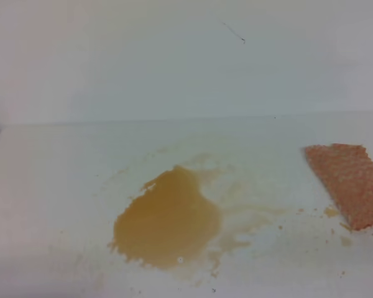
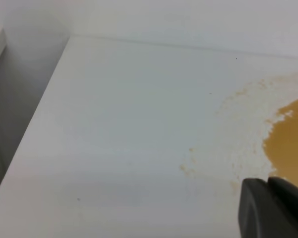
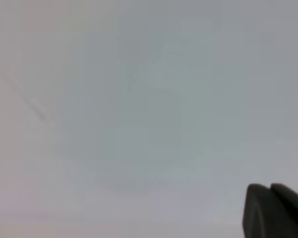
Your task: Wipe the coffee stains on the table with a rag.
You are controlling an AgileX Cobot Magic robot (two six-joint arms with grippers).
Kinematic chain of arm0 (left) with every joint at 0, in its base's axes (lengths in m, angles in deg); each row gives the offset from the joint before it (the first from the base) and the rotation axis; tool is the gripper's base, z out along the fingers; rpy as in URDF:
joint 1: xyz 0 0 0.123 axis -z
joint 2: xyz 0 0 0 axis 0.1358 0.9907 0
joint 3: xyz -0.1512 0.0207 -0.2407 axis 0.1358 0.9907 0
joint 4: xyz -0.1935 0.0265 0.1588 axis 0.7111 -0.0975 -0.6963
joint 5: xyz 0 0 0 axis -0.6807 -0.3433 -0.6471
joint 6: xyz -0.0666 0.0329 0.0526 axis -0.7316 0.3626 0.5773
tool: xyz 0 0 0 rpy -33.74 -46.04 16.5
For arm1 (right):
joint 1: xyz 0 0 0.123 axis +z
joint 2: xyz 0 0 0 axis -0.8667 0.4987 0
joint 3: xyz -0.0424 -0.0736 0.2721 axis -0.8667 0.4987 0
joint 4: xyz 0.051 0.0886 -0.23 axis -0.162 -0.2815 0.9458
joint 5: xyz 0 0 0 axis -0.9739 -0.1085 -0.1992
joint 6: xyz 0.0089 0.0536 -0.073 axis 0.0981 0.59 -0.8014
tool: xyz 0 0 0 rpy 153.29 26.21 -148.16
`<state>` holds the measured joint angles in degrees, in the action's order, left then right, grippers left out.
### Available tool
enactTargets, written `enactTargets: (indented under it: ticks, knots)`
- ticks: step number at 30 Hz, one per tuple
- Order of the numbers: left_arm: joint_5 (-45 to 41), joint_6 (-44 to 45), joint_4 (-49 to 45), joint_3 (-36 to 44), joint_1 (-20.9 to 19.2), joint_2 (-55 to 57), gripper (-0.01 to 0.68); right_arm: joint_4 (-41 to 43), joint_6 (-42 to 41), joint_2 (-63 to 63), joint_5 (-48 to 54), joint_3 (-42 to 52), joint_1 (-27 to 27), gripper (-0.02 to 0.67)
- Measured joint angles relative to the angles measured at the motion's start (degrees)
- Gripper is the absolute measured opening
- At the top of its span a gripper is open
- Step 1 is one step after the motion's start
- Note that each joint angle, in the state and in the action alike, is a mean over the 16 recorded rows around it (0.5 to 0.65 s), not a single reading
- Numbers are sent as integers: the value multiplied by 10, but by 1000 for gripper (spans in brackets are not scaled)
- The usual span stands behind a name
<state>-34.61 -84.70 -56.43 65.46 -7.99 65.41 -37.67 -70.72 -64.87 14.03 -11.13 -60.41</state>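
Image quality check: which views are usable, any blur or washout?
Exterior high: soft but readable, coffee stains and rag clear, rag cropped at the right edge. Left wrist: soft, stains' edge legible, gripper a dark blur. Right wrist: featureless grey-white haze, only its gripper corner visible.

- The tabletop (image 1: 62,186) is a smooth white surface with a soft gloss, showing faint sheen in the left wrist view.
- The coffee stains (image 1: 168,220) form a wet, yellowish-brown liquid pool, glossy at its centre, thinning to pale tan, grainy smears and specks at the edges.
- The rag (image 1: 351,183) is orange-pink cloth, matt, with a nubbly waffle weave.
- The left end effector (image 2: 275,208) appears as dark, matt, smooth material, likely plastic; the right end effector (image 3: 275,210) looks alike.
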Motion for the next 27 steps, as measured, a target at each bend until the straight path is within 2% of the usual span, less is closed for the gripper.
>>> enactTargets:
  ticks: [7,13,17,21,24,27]
  knots:
    - [0,0,0,0,0,0,-3,11,122,0,-102,-2,0,-3]
    - [0,0,0,0,0,0,-2,78,262,0,-110,-37,0,-3]
    - [0,0,0,0,0,0,-2,134,340,8,-56,-88,0,-3]
    - [0,0,0,0,0,0,-2,186,397,34,41,-161,0,-3]
    - [0,0,0,0,0,0,-2,205,410,71,122,-224,0,-3]
    - [0,0,0,0,0,0,-2,197,388,122,204,-284,0,-3]
